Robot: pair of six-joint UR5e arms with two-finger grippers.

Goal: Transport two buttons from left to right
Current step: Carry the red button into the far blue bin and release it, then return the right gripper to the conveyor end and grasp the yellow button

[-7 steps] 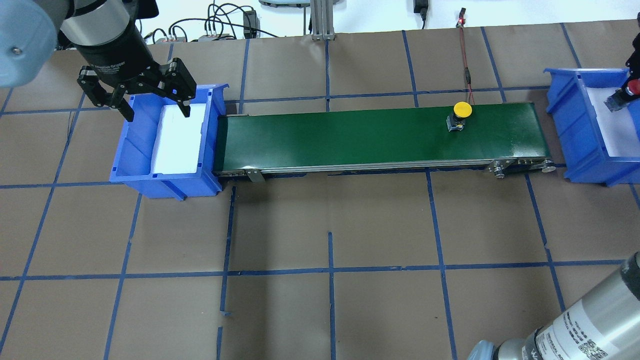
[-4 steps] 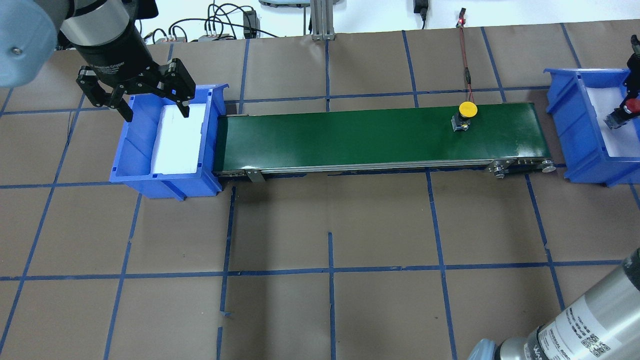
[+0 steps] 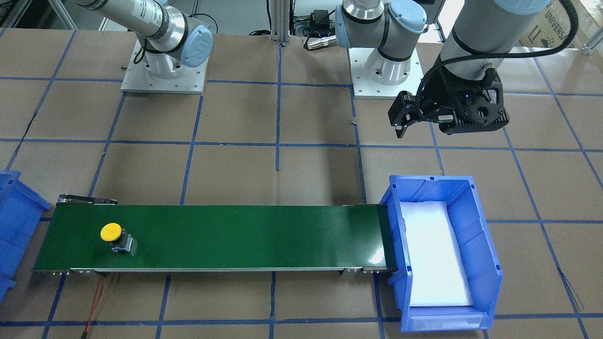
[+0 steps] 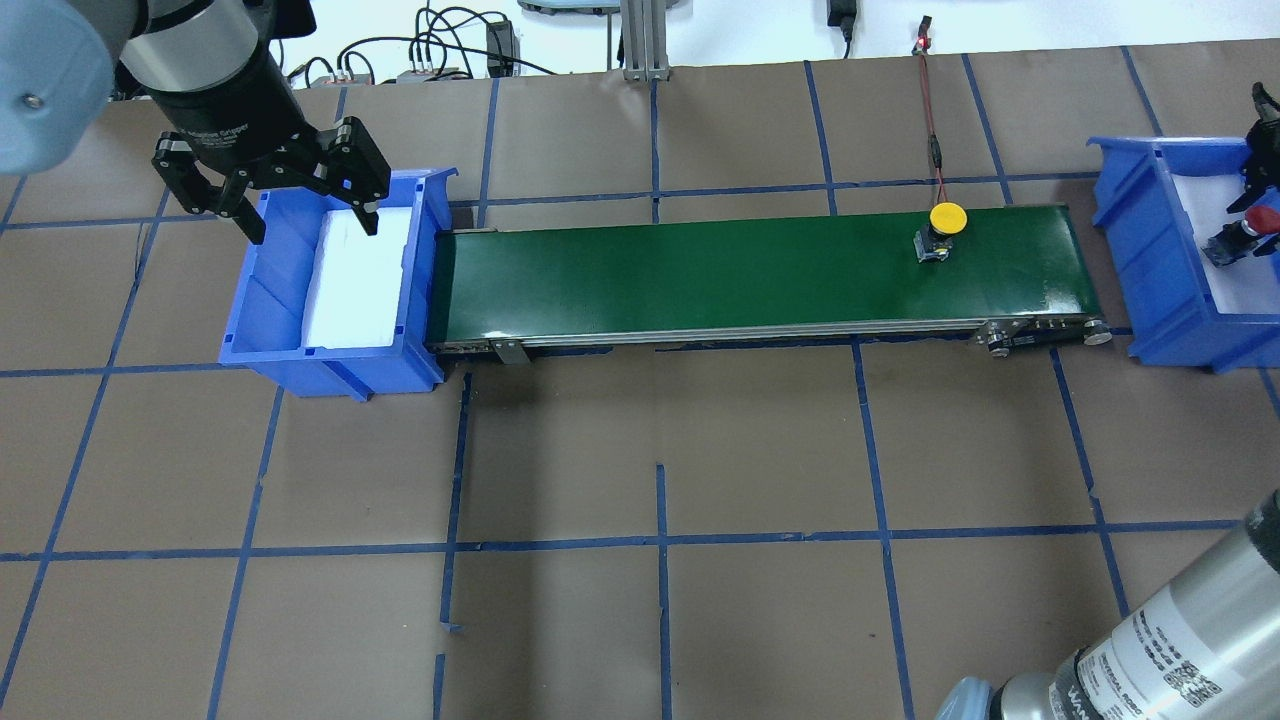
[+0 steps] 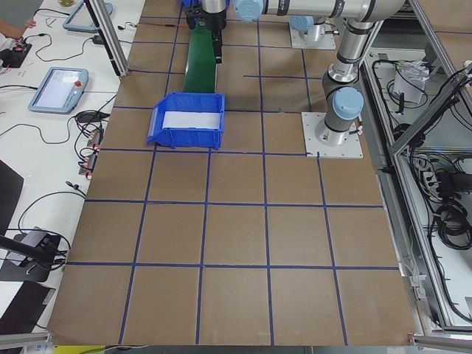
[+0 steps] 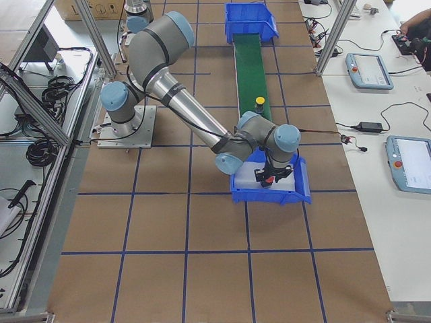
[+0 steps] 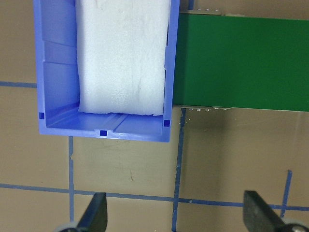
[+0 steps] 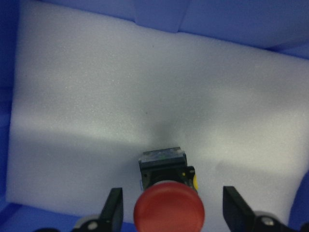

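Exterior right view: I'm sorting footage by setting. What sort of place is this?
Probably a robotics lab or test cell: teach pendants lie on a side bench, a small conveyor belt runs between blue bins, and blue tape grids the paper-covered table.

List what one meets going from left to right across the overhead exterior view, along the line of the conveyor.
Blue plastic bin lined with white foam → long green conveyor belt → yellow-capped push-button near the belt's right end → second blue plastic bin → red-capped push-button inside it.
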